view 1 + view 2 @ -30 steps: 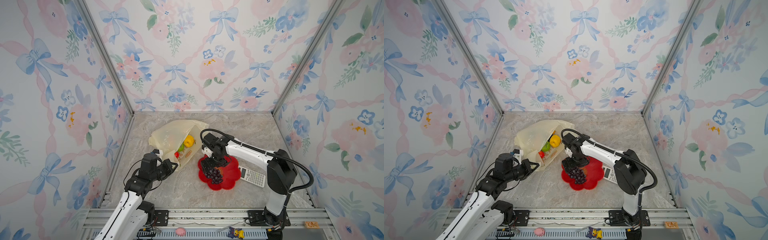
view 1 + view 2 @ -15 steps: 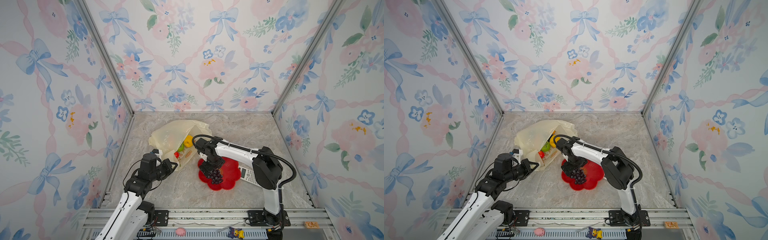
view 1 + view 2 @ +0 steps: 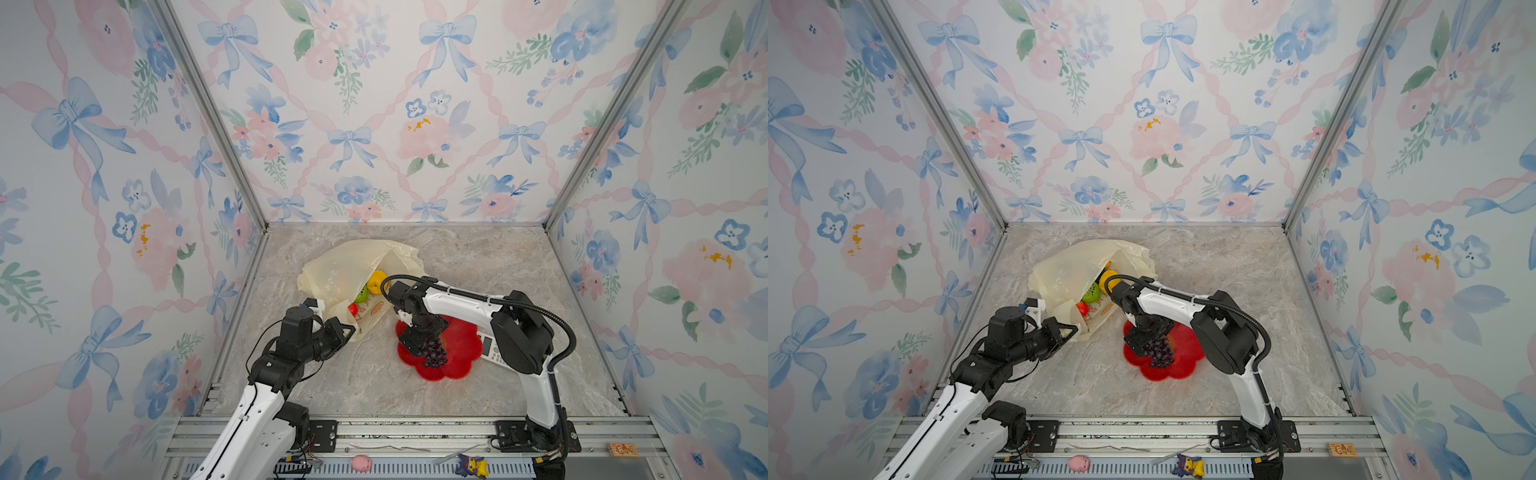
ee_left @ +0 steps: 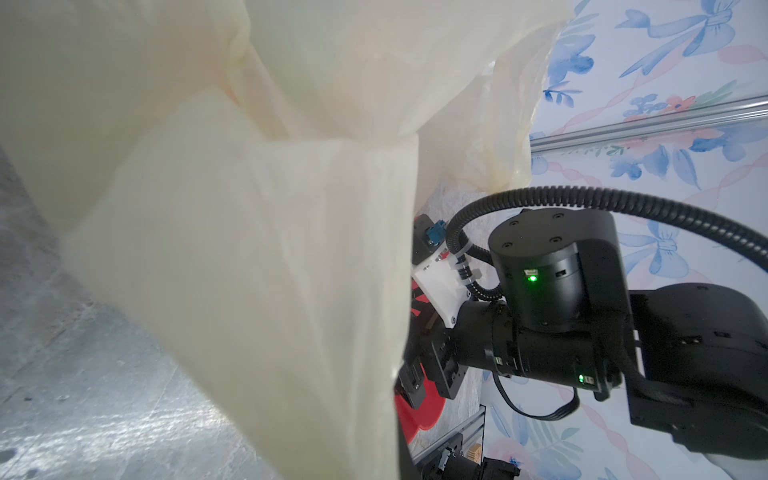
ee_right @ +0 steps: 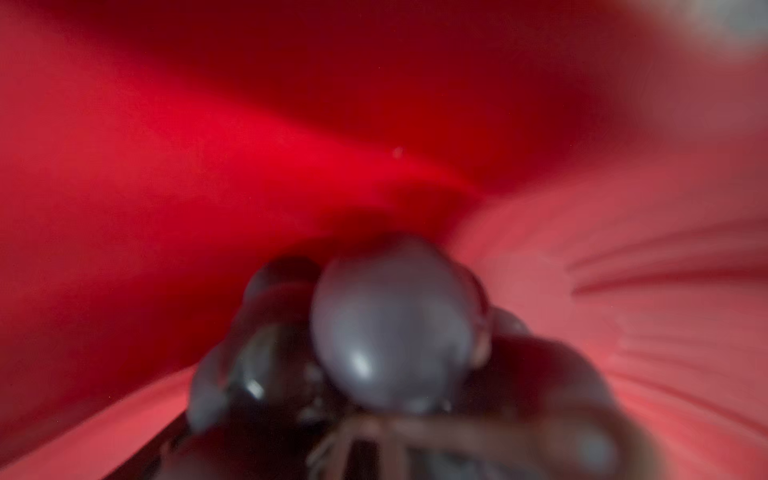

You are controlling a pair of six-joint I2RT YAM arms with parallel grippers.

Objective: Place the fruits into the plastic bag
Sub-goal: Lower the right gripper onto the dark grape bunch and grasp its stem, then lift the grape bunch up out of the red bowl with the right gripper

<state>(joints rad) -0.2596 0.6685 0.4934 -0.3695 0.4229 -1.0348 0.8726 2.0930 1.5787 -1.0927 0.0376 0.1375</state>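
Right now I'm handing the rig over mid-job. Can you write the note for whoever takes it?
Hands: the left hand is shut on the edge of the plastic bag, holding its mouth open. The right hand is open, low over the grape bunch, which lies on the red dish.
Done: the yellow fruit, green ball and red apple show inside the bag. Other fruits may be hidden deeper.
To do: close on the grapes and carry them into the bag.
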